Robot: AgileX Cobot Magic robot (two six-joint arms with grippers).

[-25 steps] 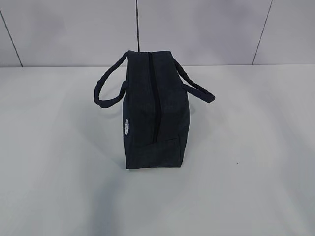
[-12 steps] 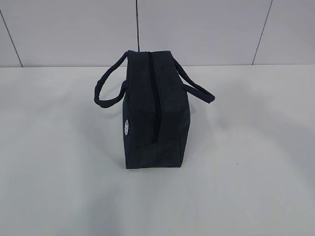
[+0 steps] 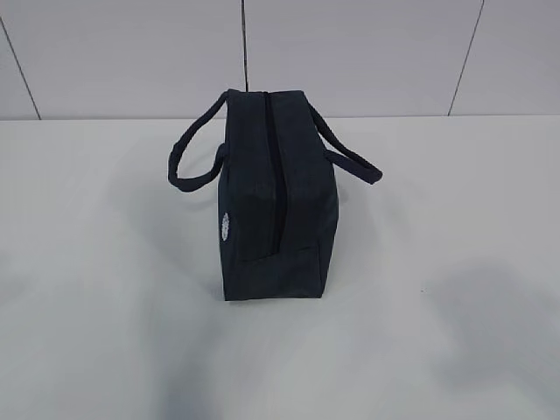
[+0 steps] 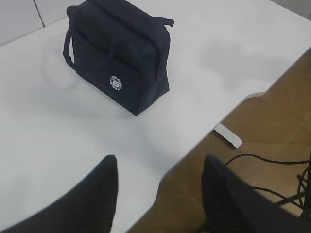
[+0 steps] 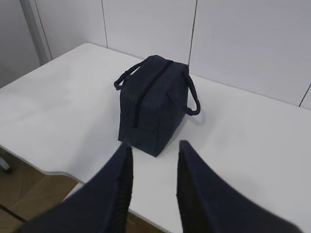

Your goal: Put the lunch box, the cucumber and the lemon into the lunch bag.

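Observation:
The dark navy lunch bag (image 3: 276,197) stands upright in the middle of the white table (image 3: 455,201), its top zipper closed, handles out to either side, round white logo on its left face. It also shows in the left wrist view (image 4: 119,53) and the right wrist view (image 5: 153,99). My left gripper (image 4: 159,162) is open and empty, high over the table's front edge, well short of the bag. My right gripper (image 5: 154,148) is open and empty, above the table's front edge, short of the bag. The lunch box, cucumber and lemon are out of view. Neither gripper shows in the exterior view.
A tiled white wall (image 3: 350,52) stands behind the table. Below the table's curved front edge (image 4: 194,145) lie a brown floor, black cables (image 4: 272,160) and a white table foot (image 4: 228,136).
A soft shadow has grown on the table at the lower right of the exterior view. The bag has not moved.

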